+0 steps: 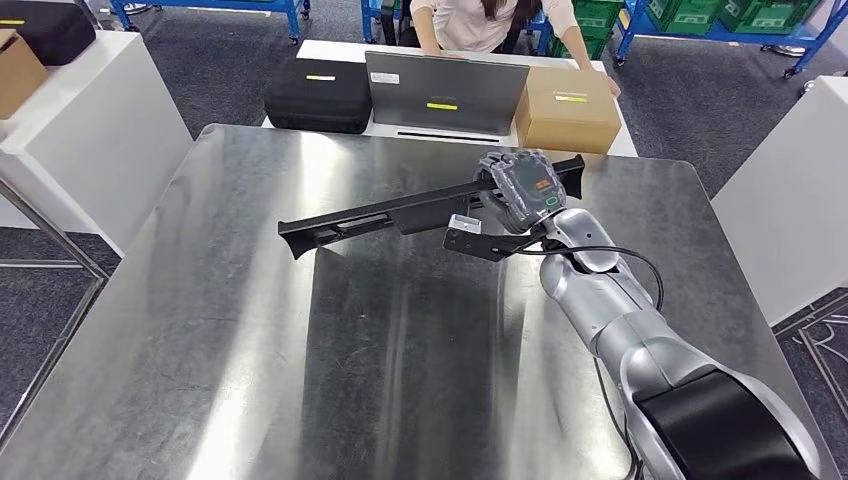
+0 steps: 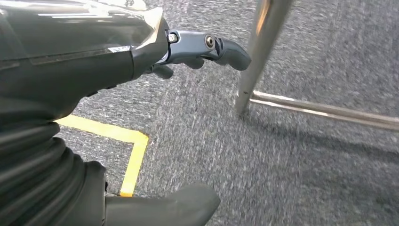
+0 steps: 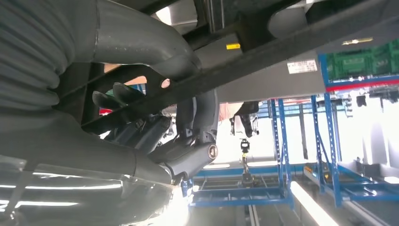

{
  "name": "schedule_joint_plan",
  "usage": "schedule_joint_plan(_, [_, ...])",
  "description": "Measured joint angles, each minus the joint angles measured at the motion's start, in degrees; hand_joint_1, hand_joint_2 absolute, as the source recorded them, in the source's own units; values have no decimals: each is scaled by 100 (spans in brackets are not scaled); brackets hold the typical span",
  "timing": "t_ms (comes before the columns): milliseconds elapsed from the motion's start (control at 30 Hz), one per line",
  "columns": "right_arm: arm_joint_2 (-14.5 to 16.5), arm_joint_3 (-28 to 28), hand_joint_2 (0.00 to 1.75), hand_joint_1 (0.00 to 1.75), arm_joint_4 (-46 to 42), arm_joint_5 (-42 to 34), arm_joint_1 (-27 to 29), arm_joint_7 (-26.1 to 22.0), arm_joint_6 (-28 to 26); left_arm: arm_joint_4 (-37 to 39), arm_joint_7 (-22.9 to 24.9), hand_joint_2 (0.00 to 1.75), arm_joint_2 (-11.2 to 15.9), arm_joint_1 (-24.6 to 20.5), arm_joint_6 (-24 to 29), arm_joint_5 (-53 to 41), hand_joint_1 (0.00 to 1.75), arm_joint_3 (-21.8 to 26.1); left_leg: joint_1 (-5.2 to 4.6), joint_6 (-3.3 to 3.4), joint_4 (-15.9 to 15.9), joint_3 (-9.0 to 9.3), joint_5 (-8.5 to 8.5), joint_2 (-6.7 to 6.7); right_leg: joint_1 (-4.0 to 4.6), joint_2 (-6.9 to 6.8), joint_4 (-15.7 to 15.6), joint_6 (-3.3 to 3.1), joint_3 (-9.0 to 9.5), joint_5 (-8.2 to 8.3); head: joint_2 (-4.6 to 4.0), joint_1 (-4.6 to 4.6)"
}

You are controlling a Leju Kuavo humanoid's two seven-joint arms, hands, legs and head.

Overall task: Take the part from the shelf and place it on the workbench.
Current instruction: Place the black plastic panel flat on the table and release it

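My right hand (image 1: 522,188) holds long black part (image 1: 400,212) above far half of steel workbench (image 1: 250,350); bare steel below and on near side, so I see free way down. Part's tip reaches out toward workbench's left half. Beyond far edge: black case (image 1: 318,95), grey panel (image 1: 445,92), cardboard box (image 1: 567,108) in row, person (image 1: 470,20) leaning in behind (no passage there). White cabinets (image 1: 90,130) flank both sides. My left hand (image 2: 202,47) hangs over carpet, metal table leg (image 2: 259,52) just beside fingers.
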Motion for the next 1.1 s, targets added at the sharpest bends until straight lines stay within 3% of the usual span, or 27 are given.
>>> schedule_joint_plan(33, [-14,4,175,175,4,-1,3,3,0,-1,3,175,1,-3,-4,-1,0,0,2,21,-49,18,71,19,-5,-5,212,-17,-102,-125,0,13])
schedule_joint_plan(133, [-39,13,175,175,20,-11,36,15,1,-2,38,175,-4,-3,-14,-10,0,-6,-22,38,-208,99,165,48,-10,-4,1375,-97,-538,-676,0,32])
schedule_joint_plan(167, [-47,17,175,175,27,-13,65,16,1,-2,44,175,-3,-2,-21,-10,0,-8,-28,35,-243,148,168,47,-5,2,1600,-91,-583,-765,0,33])
schedule_joint_plan(200, [-57,21,175,175,32,-10,92,17,1,-2,45,175,-3,-1,-29,-10,0,-12,-32,27,-270,202,154,39,0,7,1590,-72,-513,-771,-1,32])
schedule_joint_plan(267, [-82,32,175,175,36,-2,116,21,1,-2,49,175,-3,-2,-42,-17,0,-24,-41,1,-327,361,78,12,23,11,947,-30,-95,-563,-1,34])
schedule_joint_plan(333, [-105,44,175,175,39,-1,122,27,1,0,57,175,-18,10,-42,-38,0,-34,-38,-59,-445,515,-30,-23,92,36,395,-46,377,-245,0,-3])
schedule_joint_plan(433, [-136,59,175,175,46,-3,80,35,2,9,40,175,-48,45,-32,-69,0,-42,-19,-222,-605,783,-165,-92,180,86,309,-128,684,152,1,-24])
schedule_joint_plan(500, [-126,64,175,175,15,-5,-40,43,-1,-3,-10,175,-55,59,-17,-93,0,-55,1,-274,-616,856,-241,-92,100,109,227,-173,757,210,1,-32])
schedule_joint_plan(533, [-111,66,175,175,-1,-6,-110,49,-3,-8,-33,175,-49,71,-9,-108,0,-65,11,-289,-448,746,-300,-81,49,127,172,-208,781,195,0,-45])
schedule_joint_plan(567, [-98,66,175,175,-14,-8,-155,54,-6,-14,-43,175,-40,80,-2,-116,0,-72,22,-311,-117,508,-385,-70,5,137,136,-245,794,178,0,-63])
schedule_joint_plan(633, [-78,72,175,175,-7,-7,-139,63,-5,-11,-50,175,-30,77,25,-116,0,-77,45,-392,774,-178,-577,-62,-11,131,117,-300,791,157,0,-86])
schedule_joint_plan(700, [-44,82,175,175,7,-2,-51,68,-2,-11,-96,175,-20,74,93,-114,0,-77,92,-477,1197,-663,-525,-51,-31,110,120,-282,774,176,1,-89])
schedule_joint_plan(733, [-27,89,175,175,12,0,-24,68,-1,-11,-158,175,-19,73,168,-113,0,-76,128,-517,1110,-732,-348,-44,-54,105,137,-250,749,199,1,-90])
schedule_joint_plan(800, [-4,98,175,175,18,-3,2,68,1,-11,-356,175,-31,75,365,-121,0,-77,202,-617,628,-605,50,-36,-98,109,206,-153,676,247,1,-88])
schedule_joint_plan(833, [-2,102,175,175,19,-7,9,68,1,-10,-455,175,-47,76,467,-127,0,-79,220,-627,377,-526,192,-34,-100,114,242,-103,638,254,-1,-100])
schedule_joint_plan(867, [1,105,175,175,20,-11,14,67,1,-8,-486,175,-61,70,517,-128,0,-82,217,-589,221,-487,281,-35,-97,118,241,-59,620,262,-1,-108])
schedule_joint_plan(967, [-2,121,175,175,21,-15,-2,61,10,-4,-155,175,-56,40,360,-103,0,-81,159,-337,73,-472,422,-35,-80,113,112,78,659,386,-1,-93])
schedule_joint_plan(1000, [-2,127,175,175,21,-14,-9,59,15,-3,-37,175,-50,37,279,-94,0,-79,153,-285,37,-422,443,-34,-79,92,128,105,654,402,-2,-77])
schedule_joint_plan(1033, [-2,134,175,175,22,-12,-15,59,21,-3,26,175,-47,34,234,-88,0,-78,153,-250,-12,-356,460,-34,-84,63,236,104,606,361,-2,-66])
schedule_joint_plan(1100, [1,147,175,175,25,-9,-23,58,29,-2,64,175,-38,35,207,-85,0,-73,144,-213,-123,-234,471,-36,-85,6,811,56,339,135,-1,-46])
